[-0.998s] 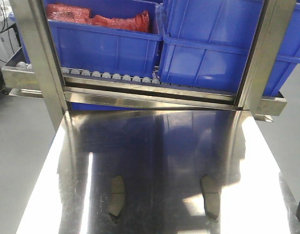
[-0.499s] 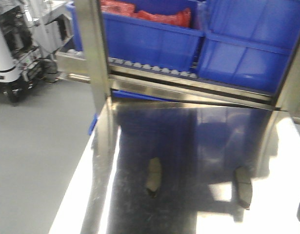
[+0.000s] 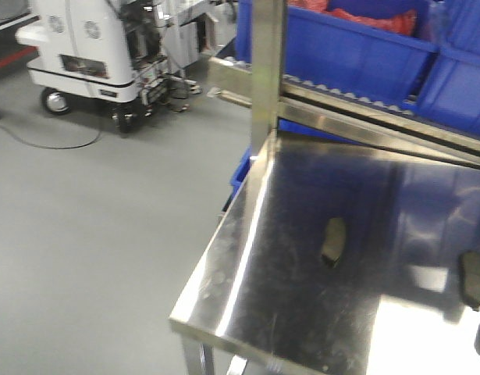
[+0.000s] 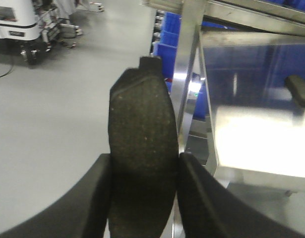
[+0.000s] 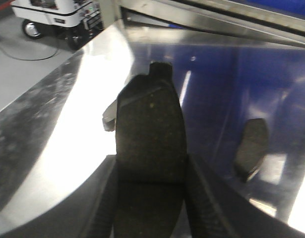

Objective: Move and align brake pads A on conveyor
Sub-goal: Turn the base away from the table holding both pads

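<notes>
Looking through the wrist views, I see the left tool (image 4: 145, 161) clamped on a brake pad (image 4: 142, 124), upright over the grey floor (image 4: 53, 109) beside the counter (image 4: 251, 144) edge. The right tool (image 5: 151, 166) grips another pad (image 5: 151, 116) above the counter. Farther on, a loose pad (image 3: 333, 238) and a second loose pad (image 3: 472, 279) lie flat on the counter, well apart. Blue bins (image 3: 357, 51) stand beyond.

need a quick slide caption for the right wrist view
Right gripper clamps a brake pad over the shiny steel tabletop, with another pad lying flat on it nearby.
</notes>
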{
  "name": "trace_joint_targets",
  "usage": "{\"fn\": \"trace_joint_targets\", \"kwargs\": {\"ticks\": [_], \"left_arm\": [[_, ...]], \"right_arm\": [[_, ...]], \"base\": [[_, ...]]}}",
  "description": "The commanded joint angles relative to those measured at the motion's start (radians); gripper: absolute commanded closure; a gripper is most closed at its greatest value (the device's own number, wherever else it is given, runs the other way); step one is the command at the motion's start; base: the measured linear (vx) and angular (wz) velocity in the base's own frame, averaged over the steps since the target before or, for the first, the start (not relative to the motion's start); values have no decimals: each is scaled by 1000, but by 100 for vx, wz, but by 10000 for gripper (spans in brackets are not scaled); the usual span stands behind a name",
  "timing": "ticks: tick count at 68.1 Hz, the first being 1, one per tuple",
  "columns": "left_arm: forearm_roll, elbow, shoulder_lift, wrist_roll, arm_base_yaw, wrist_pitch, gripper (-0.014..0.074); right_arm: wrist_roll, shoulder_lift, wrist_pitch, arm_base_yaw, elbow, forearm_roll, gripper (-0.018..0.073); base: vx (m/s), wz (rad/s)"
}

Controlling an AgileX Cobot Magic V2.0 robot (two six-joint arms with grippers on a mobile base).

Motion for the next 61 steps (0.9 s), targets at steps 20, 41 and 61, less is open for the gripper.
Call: {"fn": "trace_joint_targets", "kwargs": {"ticks": [20,41,61], "left_arm": [[13,-30,7,-1,1,-92,602],[13,-30,7,-1,1,-91,602],[13,-30,7,-1,1,-91,602]], "right_arm": [[-3,5,-97,0,-32,-10,569],[-3,5,-97,0,-32,-10,569],[-3,5,-96,0,-32,-10,569]], "base": [[-25,46],[-24,56],[-20,74]]}}
